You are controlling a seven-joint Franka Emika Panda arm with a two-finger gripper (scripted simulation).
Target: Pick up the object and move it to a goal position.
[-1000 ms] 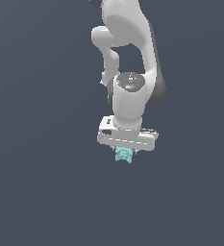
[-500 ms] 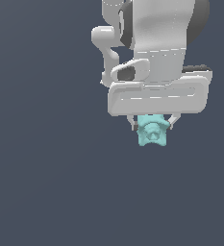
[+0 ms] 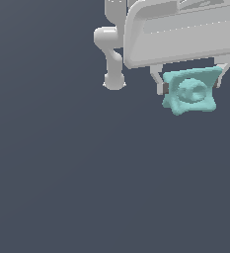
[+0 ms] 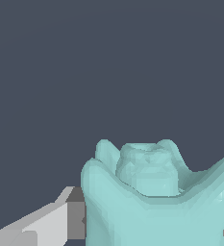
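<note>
The object (image 3: 190,91) is a light-teal lumpy squarish block with pointed corners and a bumpy raised centre. It hangs between the fingers of my gripper (image 3: 189,85), which is shut on it, at the upper part of the exterior view's right. The white hand fills the top of that view, very close to the camera. In the wrist view the object (image 4: 156,202) fills the lower half, and one grey finger (image 4: 75,214) presses against its side. The other finger just shows at the lower right edge.
The arm's white links (image 3: 112,54) rise behind the hand in the exterior view. The rest of both views is plain dark grey ground (image 3: 77,178).
My gripper has carried the object up and toward the exterior camera, shifting to that view's right. Both now look much larger than one second ago.
</note>
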